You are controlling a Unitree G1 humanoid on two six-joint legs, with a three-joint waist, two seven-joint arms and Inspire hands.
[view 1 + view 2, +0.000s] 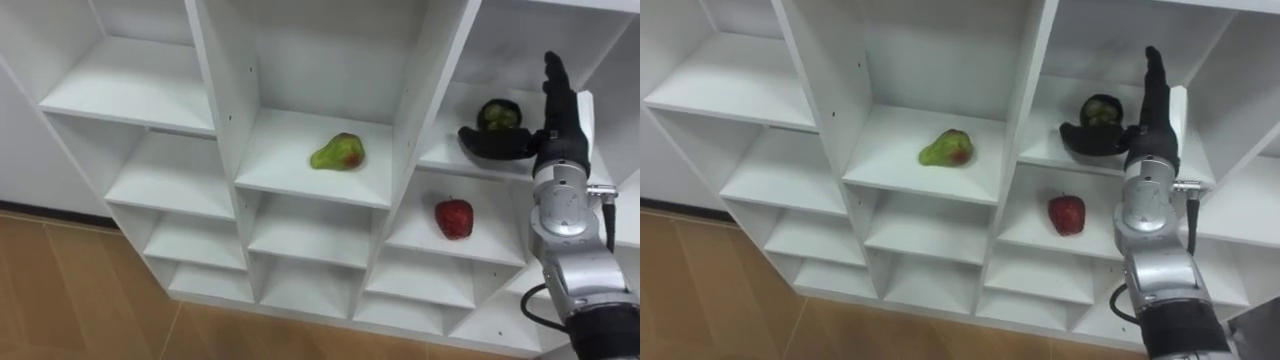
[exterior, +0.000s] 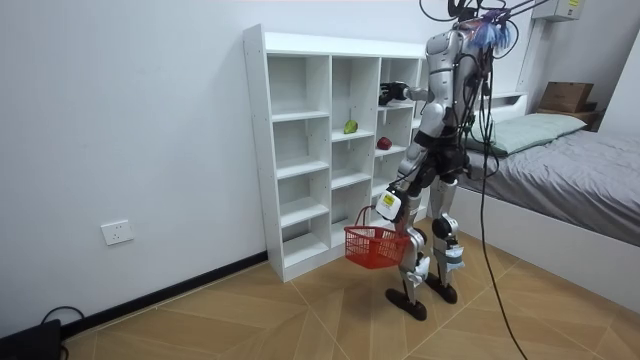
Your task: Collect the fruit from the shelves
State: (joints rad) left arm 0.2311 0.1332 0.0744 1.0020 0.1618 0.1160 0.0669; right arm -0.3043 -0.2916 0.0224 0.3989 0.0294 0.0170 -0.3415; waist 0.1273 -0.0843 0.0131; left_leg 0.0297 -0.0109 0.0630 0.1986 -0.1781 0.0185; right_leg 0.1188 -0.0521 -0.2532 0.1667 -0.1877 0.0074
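Sitting beside right robot hand (image 1: 552,135), dark fruit (image 1: 498,113)

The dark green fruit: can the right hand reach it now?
Probably yes: the right hand is open right next to the dark green fruit at the same compartment, with nothing between them.

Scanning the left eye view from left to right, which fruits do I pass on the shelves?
Green pear → red fruit → dark green fruit. The open right hand overlaps that last fruit, but its place is still clear.
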